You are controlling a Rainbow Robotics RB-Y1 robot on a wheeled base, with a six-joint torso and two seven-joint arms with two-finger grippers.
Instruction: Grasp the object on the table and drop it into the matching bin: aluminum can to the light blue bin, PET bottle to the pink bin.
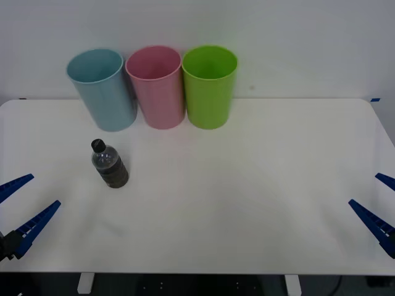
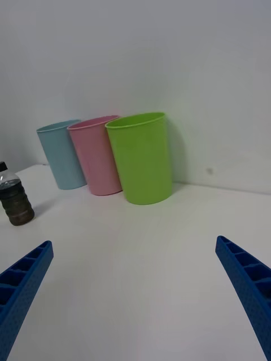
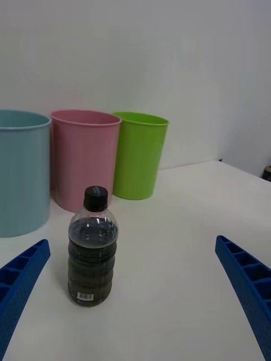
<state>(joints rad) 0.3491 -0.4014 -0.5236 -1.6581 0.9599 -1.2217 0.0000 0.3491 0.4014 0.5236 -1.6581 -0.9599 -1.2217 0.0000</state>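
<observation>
So I've got the PET bottle (image 1: pixel 110 165) standing upright on the table (image 1: pixel 259 185), in front of the light blue bin (image 1: pixel 102 89) and apart from it. The pink bin (image 1: pixel 157 86) is the next one along, touching the blue one, with a lime green bin (image 1: pixel 210 85) on its far side. My left gripper (image 1: pixel 17 206) hovers near the bottle on the side away from the bins, fingers spread wide and holding nothing. The right gripper (image 1: pixel 378 206) is well away from the bottle, also spread and empty.

My worry: the bottle is short, narrow and looks light, so one finger nudging it first could topple it and send it rolling. And with the blue rim right against the pink one, a sloppy release could land it in the wrong bin.
</observation>
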